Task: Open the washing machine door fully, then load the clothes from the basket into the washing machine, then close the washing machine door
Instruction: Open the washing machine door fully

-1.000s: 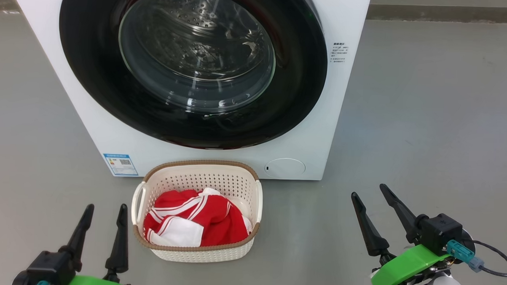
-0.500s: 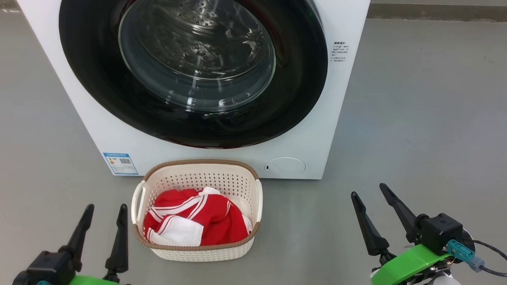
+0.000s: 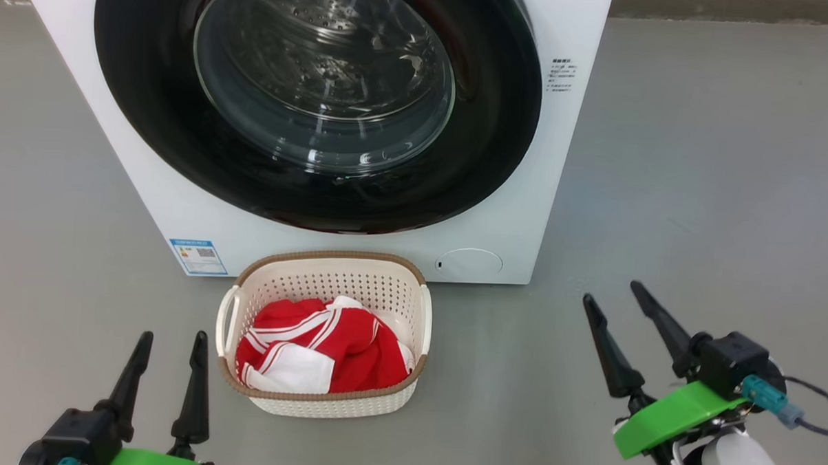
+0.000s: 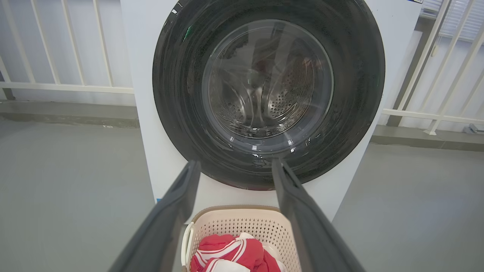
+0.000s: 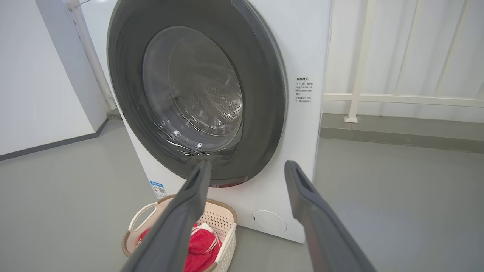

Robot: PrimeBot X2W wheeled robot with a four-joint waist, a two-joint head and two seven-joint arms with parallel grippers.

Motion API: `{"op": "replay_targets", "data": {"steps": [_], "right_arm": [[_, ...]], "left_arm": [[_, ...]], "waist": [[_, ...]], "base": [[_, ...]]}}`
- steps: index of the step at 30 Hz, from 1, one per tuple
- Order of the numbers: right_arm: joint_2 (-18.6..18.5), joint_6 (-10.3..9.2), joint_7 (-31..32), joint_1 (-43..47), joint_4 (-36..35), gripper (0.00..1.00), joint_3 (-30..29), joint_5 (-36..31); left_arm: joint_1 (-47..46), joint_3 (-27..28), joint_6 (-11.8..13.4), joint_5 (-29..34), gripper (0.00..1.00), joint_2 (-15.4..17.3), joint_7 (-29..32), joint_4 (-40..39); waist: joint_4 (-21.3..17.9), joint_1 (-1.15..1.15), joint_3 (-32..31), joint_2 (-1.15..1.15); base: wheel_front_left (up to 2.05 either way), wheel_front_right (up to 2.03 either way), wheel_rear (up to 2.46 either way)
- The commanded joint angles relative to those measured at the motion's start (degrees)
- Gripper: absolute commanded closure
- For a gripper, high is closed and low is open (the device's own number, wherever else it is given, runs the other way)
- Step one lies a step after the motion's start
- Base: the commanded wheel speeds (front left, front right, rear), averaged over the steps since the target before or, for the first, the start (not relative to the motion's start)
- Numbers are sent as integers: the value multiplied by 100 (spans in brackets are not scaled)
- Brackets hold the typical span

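The washing machine (image 3: 568, 162) stands white and boxy before me. Its glossy black round door (image 3: 149, 134) lies against the front, with the steel drum visible through the glass; the door (image 4: 174, 94) (image 5: 124, 94) looks closed or nearly so. On the floor right in front stands the cream basket (image 3: 330, 256) (image 4: 234, 226) (image 5: 227, 211) holding the red and white clothes (image 3: 341, 340) (image 4: 230, 249) (image 5: 200, 245). My left gripper (image 3: 174, 338) (image 4: 235, 163) is open, just left of the basket. My right gripper (image 3: 611, 292) (image 5: 248, 164) hangs open over bare floor to the right.
Grey floor (image 3: 719, 167) spreads on both sides of the machine. A blue label sticker (image 3: 198, 256) and a round cap (image 3: 468, 262) sit low on its front. A white railing (image 4: 56, 87) (image 5: 401, 99) runs behind the machine, and a white wall (image 5: 34, 94) stands off to the side.
The head camera has shifted a little, so machine and basket sit slightly higher in the picture. My right gripper has edged forward. Both grippers stay open.
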Motion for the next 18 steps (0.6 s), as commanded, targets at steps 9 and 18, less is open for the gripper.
{"op": "replay_targets", "data": {"steps": [9,18], "right_arm": [[-125,9,-69,-479,-166,0,-57,-19],[-220,9,-69,-955,-200,0,-380,-18]], "left_arm": [[-341,201,-19,6,0,136,-54,-243],[-480,221,-19,-3,0,205,-54,-274]], "waist": [[83,0,210,0],[205,0,554,0]], "base": [[0,0,0],[0,0,0]]}}
